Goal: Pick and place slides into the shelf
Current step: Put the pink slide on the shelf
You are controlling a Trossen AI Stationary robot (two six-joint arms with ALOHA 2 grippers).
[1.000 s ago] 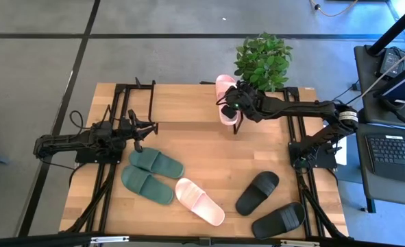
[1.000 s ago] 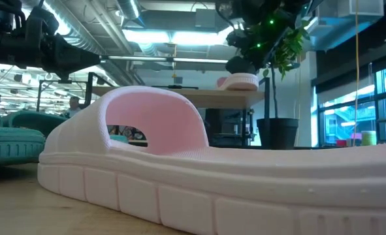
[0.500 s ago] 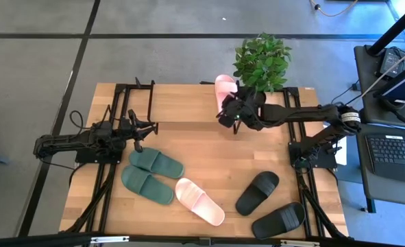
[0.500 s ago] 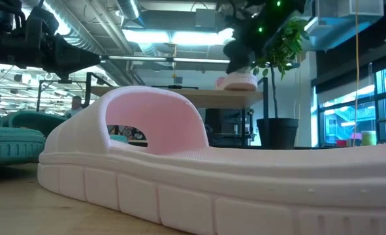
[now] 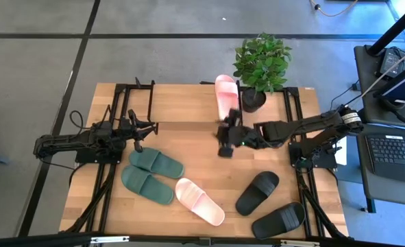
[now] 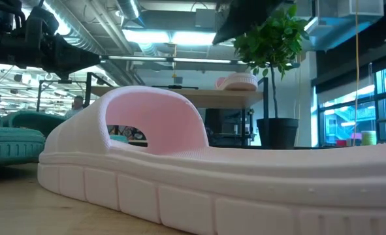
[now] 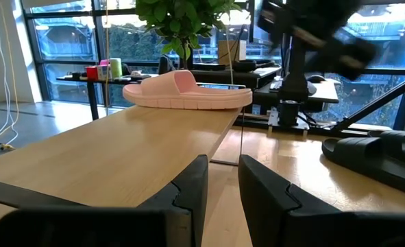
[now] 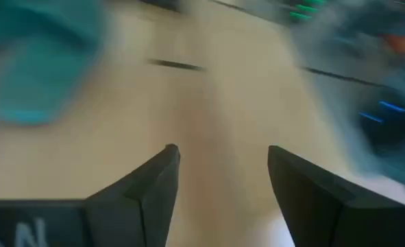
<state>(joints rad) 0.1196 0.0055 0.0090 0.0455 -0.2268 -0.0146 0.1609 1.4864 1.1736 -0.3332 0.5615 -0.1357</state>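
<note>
Pink slide (image 5: 226, 96): on shelf (image 5: 181, 103) top board, far edge.
Remaining slides: pink one (image 5: 199, 201), green pair (image 5: 152, 175), black pair (image 5: 267, 204) on near desk (image 5: 209, 165).
Handling: probably light, springy rubber; best pinched across strap.
Right pincer (image 5: 227, 137): mid-desk, parted, empty.
Left pincer (image 5: 144, 129): left side, slightly parted, empty.
Left wrist view: shows shelved slide side-on.

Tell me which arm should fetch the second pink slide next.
Right, probably. The right gripper is open and empty over mid-table, while the left gripper waits at the left side. The pink slide lies near the front edge.
</note>
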